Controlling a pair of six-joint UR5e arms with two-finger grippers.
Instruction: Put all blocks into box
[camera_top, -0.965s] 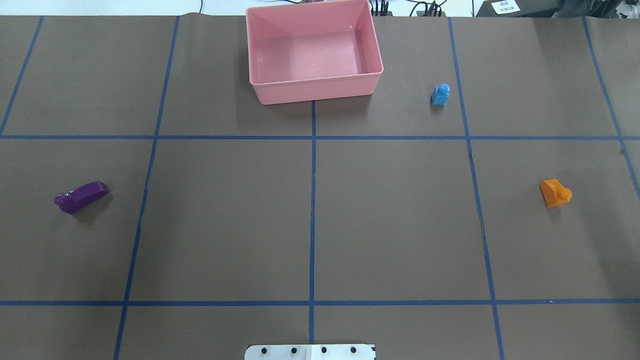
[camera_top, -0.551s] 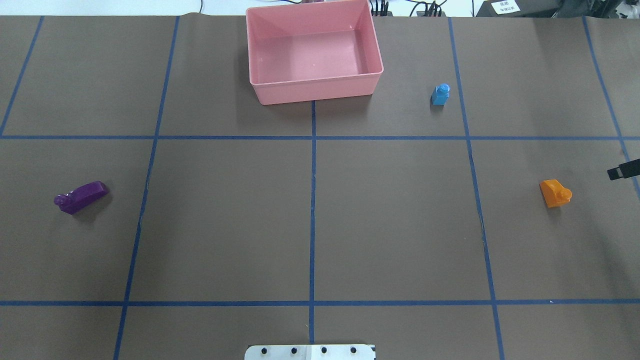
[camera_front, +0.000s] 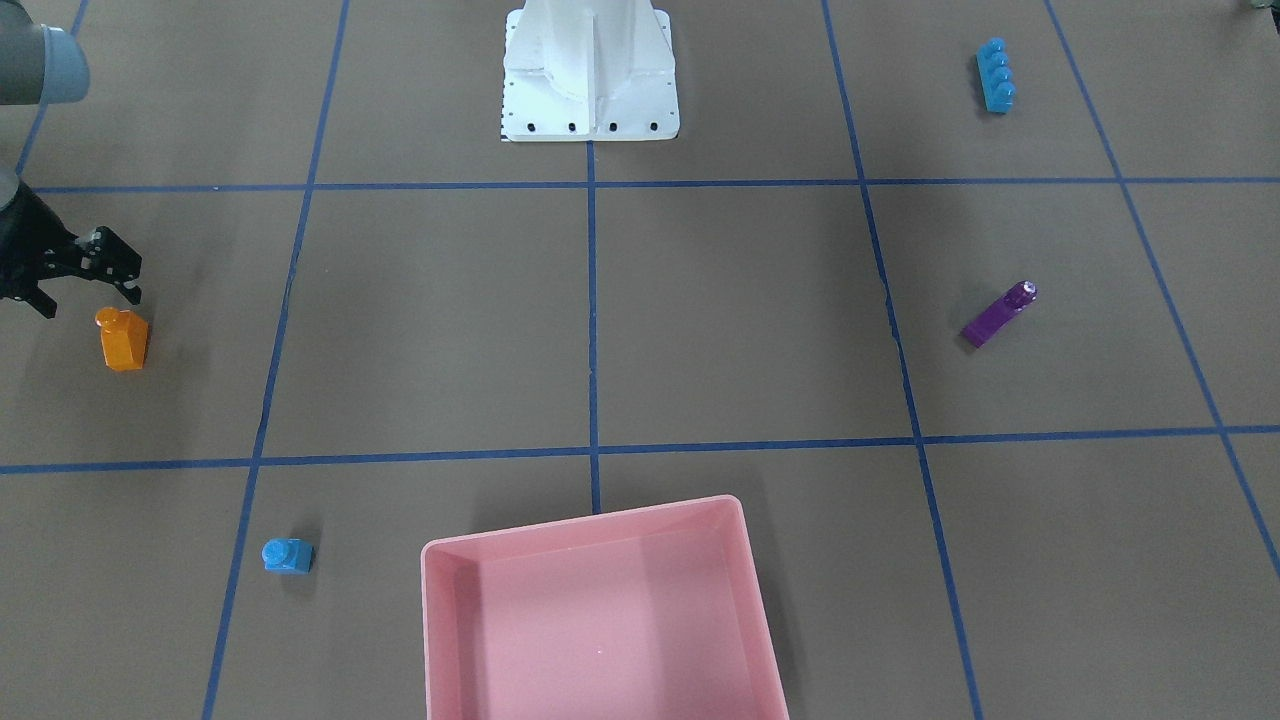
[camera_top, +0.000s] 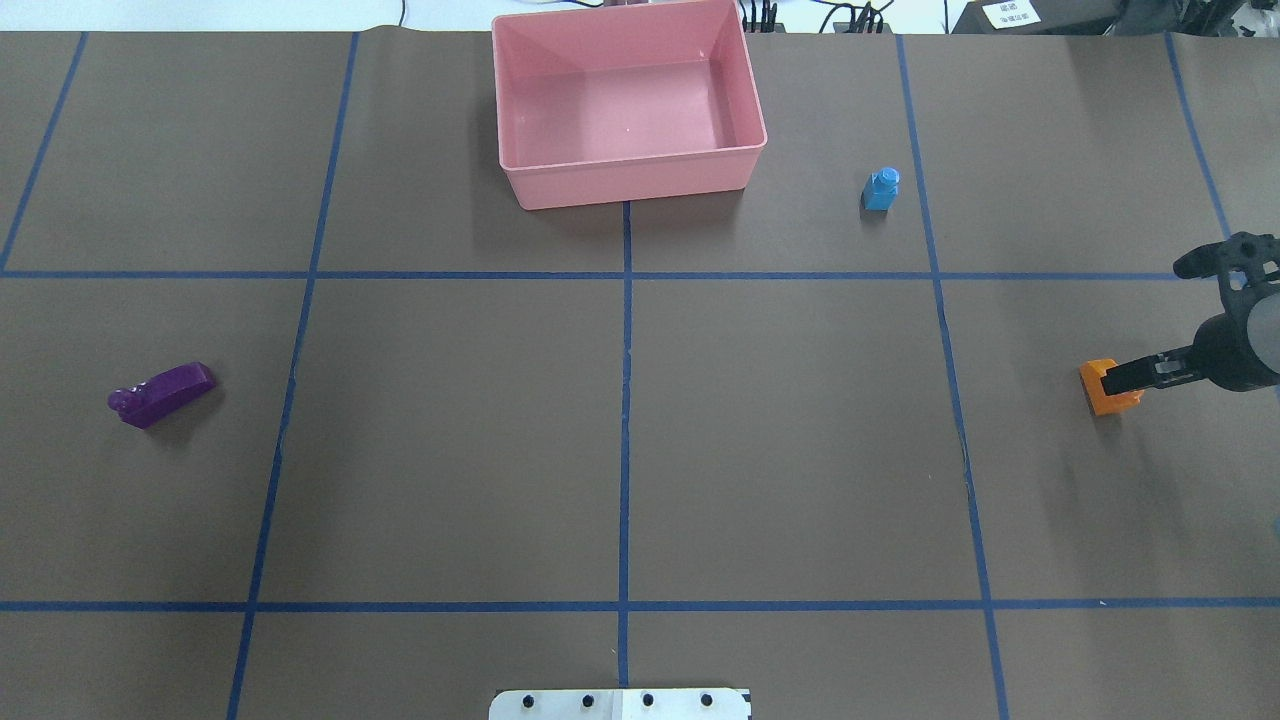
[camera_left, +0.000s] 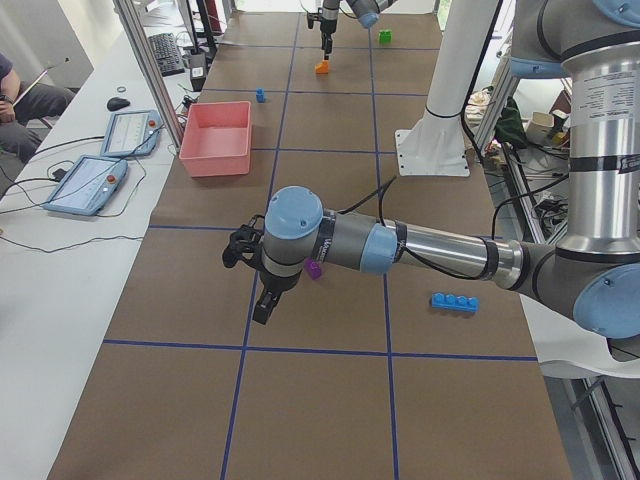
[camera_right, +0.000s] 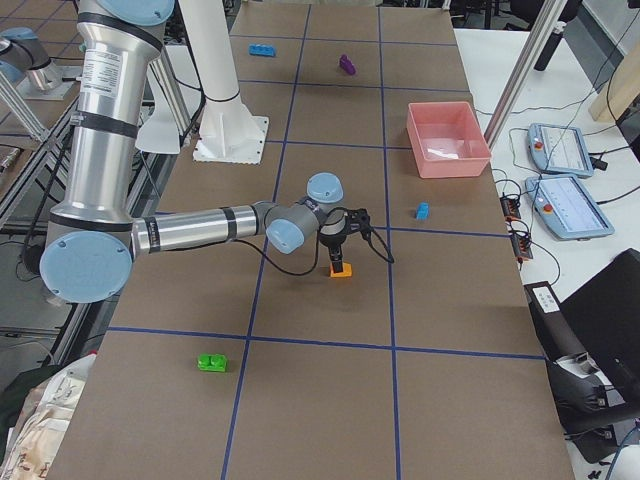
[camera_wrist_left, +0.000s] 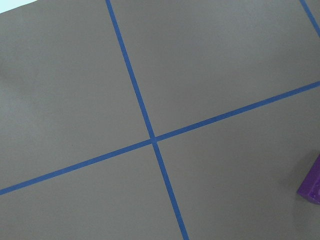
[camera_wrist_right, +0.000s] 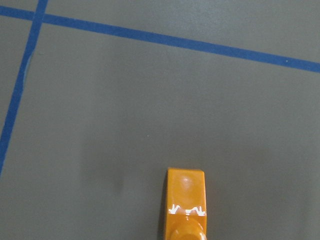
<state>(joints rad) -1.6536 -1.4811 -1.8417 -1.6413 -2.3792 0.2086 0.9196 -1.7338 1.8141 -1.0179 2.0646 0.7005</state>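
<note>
Whereas a second ago the orange block (camera_top: 1103, 402) lay alone, the right claw (camera_front: 90, 298) has now swung in from the table's right edge and hangs just over it, fingers spread wide, holding nothing. I read that as the start of the first pick: the pink box (camera_top: 630, 186) at the far middle of the table is empty, and the purple block (camera_top: 160, 393) and small blue block (camera_top: 880, 190) have not moved. The left claw (camera_left: 262, 300) shows only from the side, near the purple block, and I cannot tell whether it is open. The orange block sits on the robot's right, well apart from the box. Its long axis runs roughly across the table, stud end toward the right edge, sloped end toward the middle; in the right wrist view it runs straight up the picture, stud end lowest, so the claw looks squared to it
</note>
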